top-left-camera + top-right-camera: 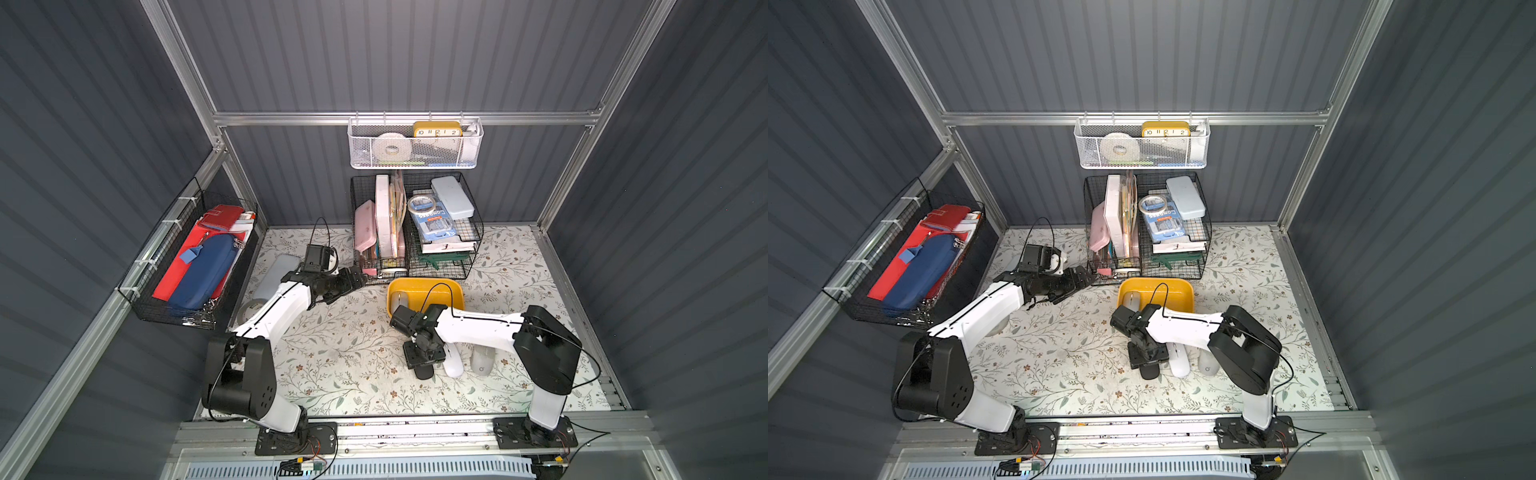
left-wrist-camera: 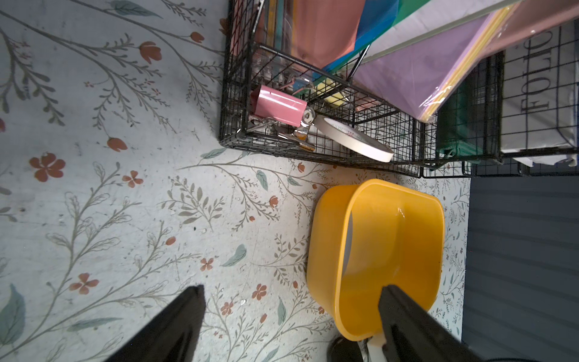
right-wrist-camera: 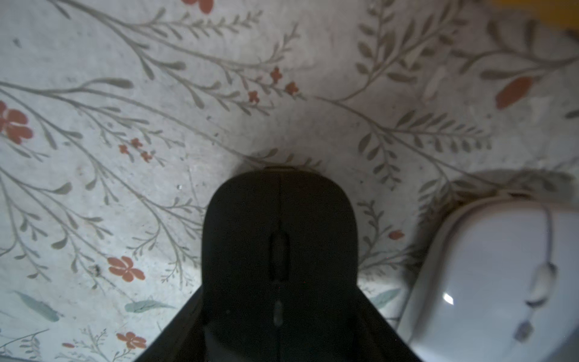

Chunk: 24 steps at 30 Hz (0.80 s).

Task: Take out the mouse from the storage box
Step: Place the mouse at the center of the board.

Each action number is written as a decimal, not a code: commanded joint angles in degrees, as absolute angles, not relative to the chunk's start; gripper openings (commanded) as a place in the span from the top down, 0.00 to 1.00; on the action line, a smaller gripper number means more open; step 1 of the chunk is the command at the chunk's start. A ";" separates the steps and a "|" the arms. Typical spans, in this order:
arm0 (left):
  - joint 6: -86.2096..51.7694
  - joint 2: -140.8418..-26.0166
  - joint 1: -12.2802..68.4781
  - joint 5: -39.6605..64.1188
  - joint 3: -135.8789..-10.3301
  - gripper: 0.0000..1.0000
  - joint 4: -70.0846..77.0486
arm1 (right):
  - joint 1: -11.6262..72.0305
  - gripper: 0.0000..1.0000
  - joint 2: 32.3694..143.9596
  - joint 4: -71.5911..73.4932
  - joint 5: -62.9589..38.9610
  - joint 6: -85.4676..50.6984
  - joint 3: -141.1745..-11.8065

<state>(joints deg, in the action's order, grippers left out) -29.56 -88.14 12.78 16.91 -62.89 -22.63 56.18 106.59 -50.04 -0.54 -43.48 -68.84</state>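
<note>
The mustard-yellow storage box [image 1: 424, 282] [image 1: 1156, 282] [image 2: 407, 238] stands mid-table with a grey mouse [image 1: 400, 300] [image 1: 1133, 300] lying in its left end. In front of it my right gripper [image 1: 424, 361] [image 3: 279, 313] is shut on a black mouse [image 1: 424, 371] [image 1: 1150, 371] [image 3: 279, 225], held low at the floral table cover; I cannot tell whether it touches. Just right of it a white mouse [image 1: 453, 363] [image 3: 501, 275] and a pale grey mouse [image 1: 483, 361] lie on the table. My left gripper [image 1: 361, 277] [image 2: 293, 291] is open and empty, left of the box.
Black wire baskets [image 1: 415, 232] [image 2: 313, 150] full of stationery stand right behind the box. A white mesh basket [image 1: 415, 143] hangs on the back wall and a black wire basket [image 1: 187, 266] on the left wall. A pale-blue case [image 1: 278, 270] lies under the left arm.
</note>
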 commanded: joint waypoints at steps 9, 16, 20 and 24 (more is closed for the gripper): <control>-28.25 -86.94 13.18 18.41 -64.14 0.06 -24.26 | 56.34 0.35 110.25 -50.25 -5.10 -41.16 -70.53; -27.69 -86.79 13.18 18.53 -64.49 0.06 -25.37 | 56.34 0.33 111.03 -50.32 -5.88 -40.44 -70.79; -27.52 -86.60 13.23 19.42 -65.15 0.04 -26.44 | 56.51 0.28 110.57 -51.54 -6.04 -39.36 -71.48; -26.19 -86.24 13.18 19.49 -67.20 0.01 -28.76 | 56.58 0.25 107.73 -52.73 -5.57 -38.67 -71.94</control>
